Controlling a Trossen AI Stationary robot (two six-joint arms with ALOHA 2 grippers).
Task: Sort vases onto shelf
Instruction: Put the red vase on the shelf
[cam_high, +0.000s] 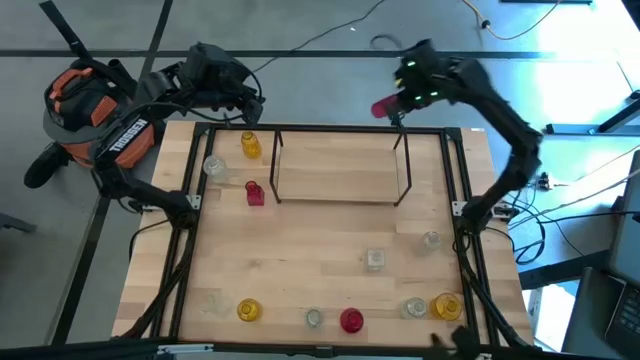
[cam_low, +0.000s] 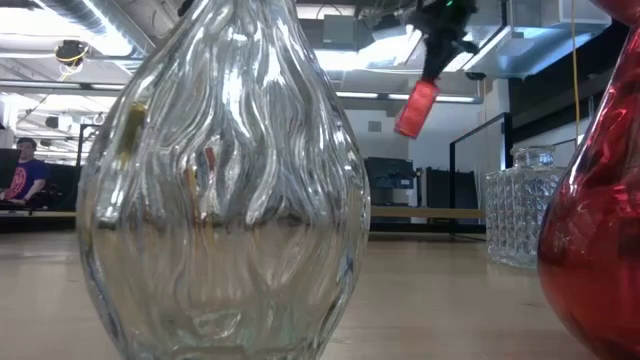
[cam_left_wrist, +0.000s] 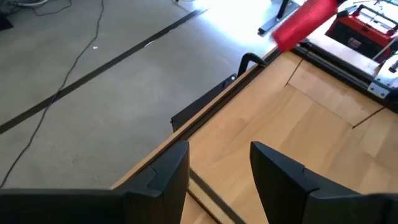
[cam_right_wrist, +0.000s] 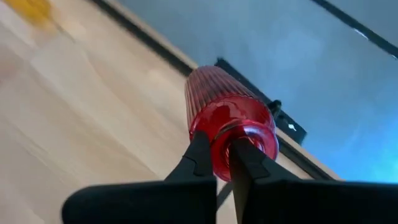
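My right gripper (cam_high: 400, 104) hangs high over the table's far edge, behind the shelf (cam_high: 340, 170), shut on a red ribbed vase (cam_right_wrist: 227, 115). The same vase shows aloft in the low view (cam_low: 417, 107) and ahead in the left wrist view (cam_left_wrist: 305, 22). My left gripper (cam_left_wrist: 217, 155) is open and holds nothing, above the table's far left corner. A yellow vase (cam_high: 250, 146), a clear one (cam_high: 213, 166) and a red one (cam_high: 254, 192) stand on their bases left of the shelf. Several more stand along the near edge. My right gripper pinches the red vase at its wide glossy end (cam_right_wrist: 222, 160), with a narrow strip of red glass between the two fingertips (cam_right_wrist: 200, 155). The fingers slant down from above. The vase hangs tilted below them (cam_low: 417, 107), lifted clear of table and shelf.
Near the front stand a yellow vase (cam_high: 248, 311), a clear one (cam_high: 313, 318), a red one (cam_high: 351, 320), and more clear and yellow ones (cam_high: 447, 305). Two clear jars (cam_high: 375, 260) (cam_high: 431, 240) sit right of centre. The shelf's board is bare.
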